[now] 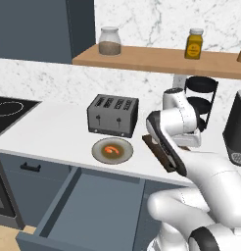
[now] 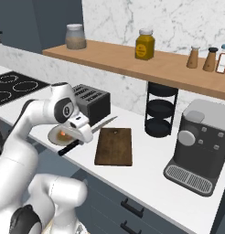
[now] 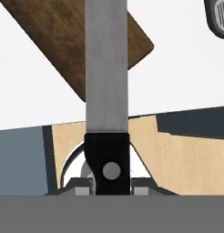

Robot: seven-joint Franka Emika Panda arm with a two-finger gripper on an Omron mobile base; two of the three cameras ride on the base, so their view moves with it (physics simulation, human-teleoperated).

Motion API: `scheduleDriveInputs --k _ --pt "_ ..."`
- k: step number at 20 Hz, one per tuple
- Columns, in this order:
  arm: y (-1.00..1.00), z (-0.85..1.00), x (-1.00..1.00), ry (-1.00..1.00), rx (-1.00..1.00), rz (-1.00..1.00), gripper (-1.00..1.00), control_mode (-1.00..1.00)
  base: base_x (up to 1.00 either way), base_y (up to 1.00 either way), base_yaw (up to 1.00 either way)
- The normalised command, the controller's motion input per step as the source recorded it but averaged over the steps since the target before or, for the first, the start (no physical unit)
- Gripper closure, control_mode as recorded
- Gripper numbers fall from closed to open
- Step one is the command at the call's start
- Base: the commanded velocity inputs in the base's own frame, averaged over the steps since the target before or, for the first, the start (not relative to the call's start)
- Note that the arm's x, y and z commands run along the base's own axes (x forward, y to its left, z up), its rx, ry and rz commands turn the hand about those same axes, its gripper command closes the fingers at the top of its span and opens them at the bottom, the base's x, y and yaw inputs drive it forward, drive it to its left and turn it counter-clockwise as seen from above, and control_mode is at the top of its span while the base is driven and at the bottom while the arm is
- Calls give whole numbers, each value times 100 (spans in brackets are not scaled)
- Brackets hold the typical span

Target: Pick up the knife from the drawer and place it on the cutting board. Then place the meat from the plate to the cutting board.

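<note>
At the far left a stove (image 1: 7, 112) sits in the counter (image 1: 49, 132). Below the counter's near edge the drawer (image 1: 93, 206) hangs pulled out, and what shows of its floor holds nothing, so the knife is already out of it. Right of the stove stands the toaster (image 1: 113, 115), and just in front of it the plate (image 1: 112, 150) with the meat (image 1: 110, 150) curled at its centre, untouched.

Right of the plate the gripper (image 2: 77, 142) hangs in the air above the counter's near edge, its fingers closed tight on the knife (image 2: 89, 133) at the black handle. In the hand view the grey blade runs straight out from between the tips, and its far part crosses over a corner of the board (image 3: 54, 32). From the right base view the blade points up and away, toward the gap between toaster and board (image 2: 114, 146), with the board lying flat just to the right.

By my reading, the pick from the drawer is done and the carry is nearly over. Setting the knife down on the board is left, and then the whole meat move from plate to board.

Farther right are a black rack (image 2: 160, 109) and a coffee machine (image 2: 199, 144).
</note>
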Motion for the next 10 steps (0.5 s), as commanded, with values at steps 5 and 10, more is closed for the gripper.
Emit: scheduleDriveInputs --k 5,10 --pt "-22 -19 34 0 0 21 100 -100 0 0 0" --pt "-21 -36 7 2 -1 20 100 -100 0 0 0"
